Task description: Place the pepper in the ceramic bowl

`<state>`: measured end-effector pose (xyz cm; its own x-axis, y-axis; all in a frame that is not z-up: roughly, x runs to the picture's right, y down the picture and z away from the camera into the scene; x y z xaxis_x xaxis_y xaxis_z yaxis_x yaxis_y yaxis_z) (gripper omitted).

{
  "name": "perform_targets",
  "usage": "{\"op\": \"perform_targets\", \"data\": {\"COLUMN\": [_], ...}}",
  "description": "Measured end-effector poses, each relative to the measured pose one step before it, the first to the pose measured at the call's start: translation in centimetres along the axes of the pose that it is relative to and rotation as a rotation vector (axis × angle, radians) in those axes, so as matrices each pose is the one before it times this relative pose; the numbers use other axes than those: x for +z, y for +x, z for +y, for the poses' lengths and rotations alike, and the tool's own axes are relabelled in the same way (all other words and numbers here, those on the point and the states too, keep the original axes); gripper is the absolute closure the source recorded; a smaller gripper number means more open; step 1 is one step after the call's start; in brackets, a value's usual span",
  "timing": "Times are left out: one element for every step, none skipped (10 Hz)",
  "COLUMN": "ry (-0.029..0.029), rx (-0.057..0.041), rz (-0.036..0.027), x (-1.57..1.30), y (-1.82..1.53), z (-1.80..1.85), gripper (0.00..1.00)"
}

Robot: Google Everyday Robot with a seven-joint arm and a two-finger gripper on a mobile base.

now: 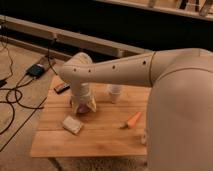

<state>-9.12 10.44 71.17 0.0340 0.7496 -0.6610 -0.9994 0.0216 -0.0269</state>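
The pepper [133, 120], a small orange tapered piece, lies on the wooden table [100, 137] toward its right side, with nothing touching it. The ceramic bowl [85, 109] shows only as a dark maroon patch at the table's left-middle, mostly hidden by my wrist. My gripper [83, 106] points straight down right over the bowl, at the end of the big cream arm that crosses the view from the right. It stands open with nothing in it, well to the left of the pepper.
A small white cup [115, 93] stands between the bowl and the pepper, toward the back. A pale tan block [72, 124] lies front left. A black flat object [62, 88] rests at the table's left edge. Cables and a black box [36, 70] lie on the floor to the left.
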Motion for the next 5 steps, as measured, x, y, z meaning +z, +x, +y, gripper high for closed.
{"op": "perform_targets", "data": {"ry": [0.01606,0.00874,0.0059,0.0051,-0.00095], "rx": [0.04652,0.04616,0.05443,0.09563,0.05259], "rz": [-0.00115,-0.0001,-0.00064,0.00187,-0.00099], "x": [0.662,0.566,0.59,0.829,0.387], "y": [-0.522,-0.361,-0.304,-0.293,-0.255], "z": [-1.974,-1.753,-2.001,-3.5,-1.872], "gripper": [0.35,0.35,0.35,0.35,0.35]}}
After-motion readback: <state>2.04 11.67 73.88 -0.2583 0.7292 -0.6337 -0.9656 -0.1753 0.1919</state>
